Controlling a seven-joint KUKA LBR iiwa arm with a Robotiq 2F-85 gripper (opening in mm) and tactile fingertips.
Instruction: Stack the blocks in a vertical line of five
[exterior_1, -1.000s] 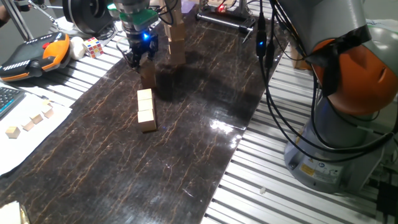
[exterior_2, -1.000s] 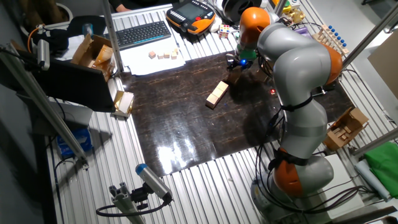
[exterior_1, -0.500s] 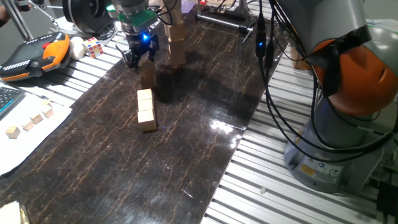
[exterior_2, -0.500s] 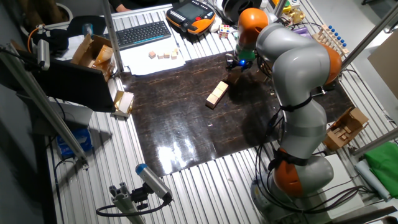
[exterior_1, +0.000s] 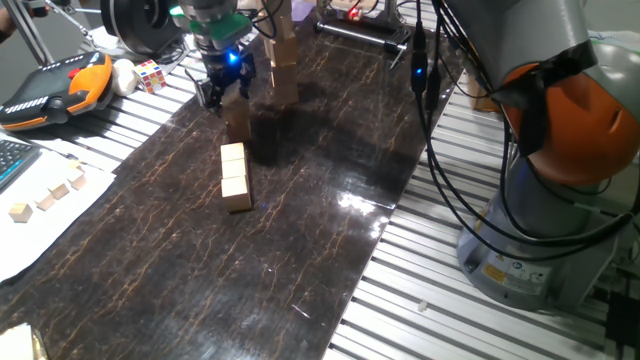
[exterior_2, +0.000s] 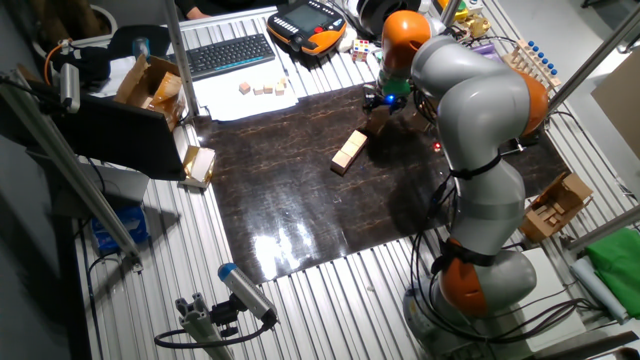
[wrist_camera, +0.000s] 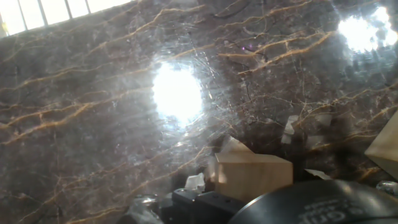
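Three pale wooden blocks (exterior_1: 235, 176) lie end to end in a row on the dark mat, and show again in the other fixed view as blocks (exterior_2: 349, 151). Just beyond that row stands a further block (exterior_1: 238, 121), in the hand view the block (wrist_camera: 252, 175) low in the picture. My gripper (exterior_1: 226, 93) hovers right above it, open, with its fingers spread wider than the block and not touching it. It is small in the other fixed view, where the gripper (exterior_2: 381, 103) sits under the arm's orange joint. I cannot tell whether the standing block is one or two high.
A taller pale wooden piece (exterior_1: 285, 72) stands just right of my gripper and a block of the row shows at the hand view's right edge (wrist_camera: 385, 149). A Rubik's cube (exterior_1: 150, 74) and an orange pendant (exterior_1: 55, 88) lie left of the mat. Tiny cubes on white paper (exterior_1: 48, 196) sit at the far left.
My gripper has risen very slightly above the standing block. The blocks have not moved.
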